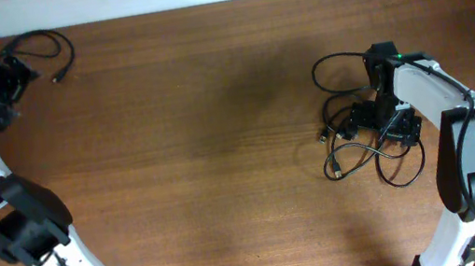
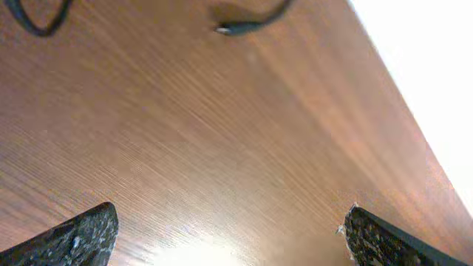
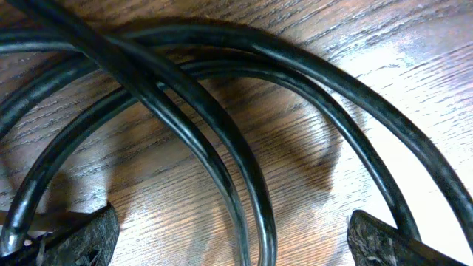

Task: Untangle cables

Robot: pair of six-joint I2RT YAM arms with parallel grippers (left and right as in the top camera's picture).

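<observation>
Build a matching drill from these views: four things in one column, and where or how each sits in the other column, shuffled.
Things
1. left gripper
2. right gripper
3. tangled cables
4. lone cable loop

Place or state
A. open, close over crossing black strands
B. at the far left corner of the table
C. open over bare wood
D. heaped at the right side of the table

Pairs: 1-C, 2-A, 3-D, 4-B

Cables (image 1: 342, 148) partly beneath the right claw (image 1: 385, 125)
</observation>
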